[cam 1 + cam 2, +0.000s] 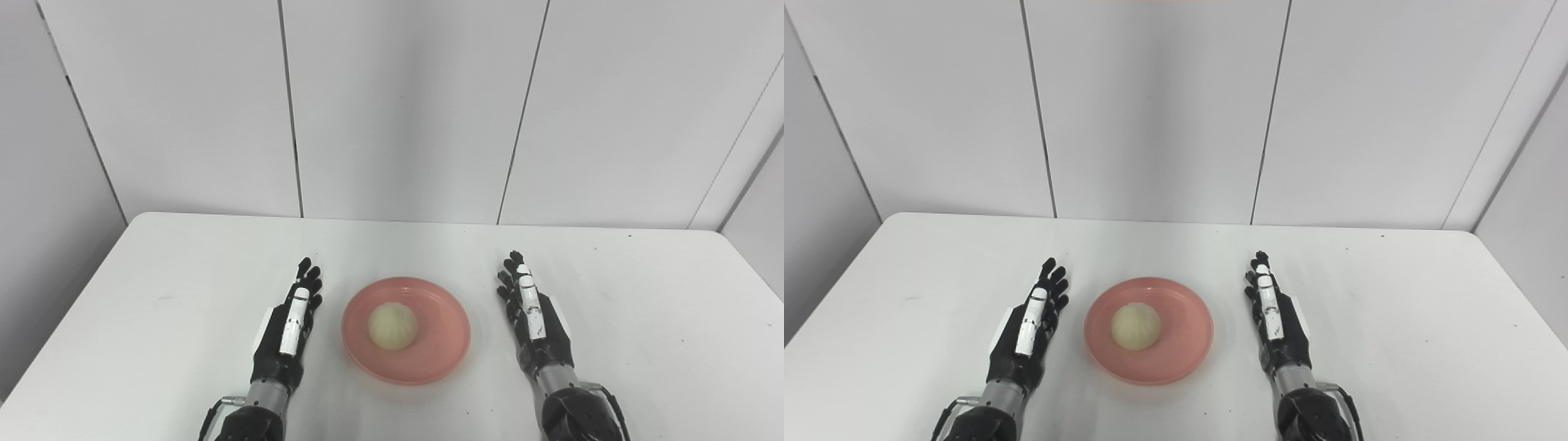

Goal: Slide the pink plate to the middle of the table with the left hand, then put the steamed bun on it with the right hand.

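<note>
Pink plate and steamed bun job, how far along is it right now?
Both steps look done: the round pink plate sits mid-table on the white table, and the pale steamed bun rests on it. The left hand and right hand lie open either side, holding nothing. Nothing seems left.

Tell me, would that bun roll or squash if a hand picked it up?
The steamed bun looks rounded with a flattish base, so it probably sits still on the pink plate rather than rolling. Its pale, smooth, doughy-looking skin suggests it is soft and light, likely denting under a firm squeeze.
</note>
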You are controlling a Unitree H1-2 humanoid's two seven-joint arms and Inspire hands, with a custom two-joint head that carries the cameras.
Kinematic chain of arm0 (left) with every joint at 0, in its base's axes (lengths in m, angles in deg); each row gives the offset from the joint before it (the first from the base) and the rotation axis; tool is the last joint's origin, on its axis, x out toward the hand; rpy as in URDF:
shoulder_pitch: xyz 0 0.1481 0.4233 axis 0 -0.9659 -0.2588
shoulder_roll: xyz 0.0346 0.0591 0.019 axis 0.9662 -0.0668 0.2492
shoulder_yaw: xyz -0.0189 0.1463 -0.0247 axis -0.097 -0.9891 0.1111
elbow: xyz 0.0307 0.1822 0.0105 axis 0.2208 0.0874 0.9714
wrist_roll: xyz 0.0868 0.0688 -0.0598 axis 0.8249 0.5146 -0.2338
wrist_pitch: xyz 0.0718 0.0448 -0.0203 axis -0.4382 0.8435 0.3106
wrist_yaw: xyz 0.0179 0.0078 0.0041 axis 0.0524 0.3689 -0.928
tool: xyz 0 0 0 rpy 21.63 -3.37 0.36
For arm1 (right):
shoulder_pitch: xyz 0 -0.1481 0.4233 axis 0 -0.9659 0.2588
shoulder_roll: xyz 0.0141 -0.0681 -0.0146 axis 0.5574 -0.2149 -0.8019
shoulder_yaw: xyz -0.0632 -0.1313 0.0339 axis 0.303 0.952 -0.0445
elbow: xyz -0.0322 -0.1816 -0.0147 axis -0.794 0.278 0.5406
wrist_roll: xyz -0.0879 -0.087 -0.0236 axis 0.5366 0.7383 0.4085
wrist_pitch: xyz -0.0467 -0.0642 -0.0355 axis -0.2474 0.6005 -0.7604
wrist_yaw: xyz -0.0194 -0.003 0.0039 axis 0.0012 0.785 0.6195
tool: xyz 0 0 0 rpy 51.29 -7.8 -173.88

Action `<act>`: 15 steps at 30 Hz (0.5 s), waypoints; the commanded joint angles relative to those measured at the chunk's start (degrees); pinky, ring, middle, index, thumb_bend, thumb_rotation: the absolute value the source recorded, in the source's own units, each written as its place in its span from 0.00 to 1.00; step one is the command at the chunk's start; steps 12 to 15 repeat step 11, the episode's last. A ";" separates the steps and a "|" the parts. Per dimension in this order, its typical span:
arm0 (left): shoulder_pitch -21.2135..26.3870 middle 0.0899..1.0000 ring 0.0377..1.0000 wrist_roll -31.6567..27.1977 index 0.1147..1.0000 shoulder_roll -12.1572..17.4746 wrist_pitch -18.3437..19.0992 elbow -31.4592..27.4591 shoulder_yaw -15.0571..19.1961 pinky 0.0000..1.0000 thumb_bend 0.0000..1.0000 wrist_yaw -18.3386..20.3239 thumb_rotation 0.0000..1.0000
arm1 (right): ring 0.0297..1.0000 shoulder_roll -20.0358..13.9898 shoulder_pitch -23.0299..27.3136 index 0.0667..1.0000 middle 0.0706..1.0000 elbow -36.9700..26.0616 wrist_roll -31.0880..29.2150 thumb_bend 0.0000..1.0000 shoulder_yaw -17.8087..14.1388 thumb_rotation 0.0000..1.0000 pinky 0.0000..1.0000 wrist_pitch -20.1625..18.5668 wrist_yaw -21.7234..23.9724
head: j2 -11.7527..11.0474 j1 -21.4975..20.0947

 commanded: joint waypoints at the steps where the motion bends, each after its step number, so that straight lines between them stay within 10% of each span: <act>1: -3.85 1.00 1.00 0.36 1.00 0.80 0.17 4.26 0.12 1.00 0.36 0.26 1.00 | 1.00 0.48 -2.54 1.00 1.00 1.97 0.05 0.21 0.52 1.00 1.00 -3.12 0.36 | 0.08 0.00; 15: -3.91 1.00 1.00 0.35 1.00 0.98 0.51 4.11 -0.07 1.00 0.36 0.39 1.00 | 1.00 0.22 -2.52 1.00 1.00 1.94 0.55 0.21 0.98 1.00 1.00 -3.38 0.23 | 0.21 -0.16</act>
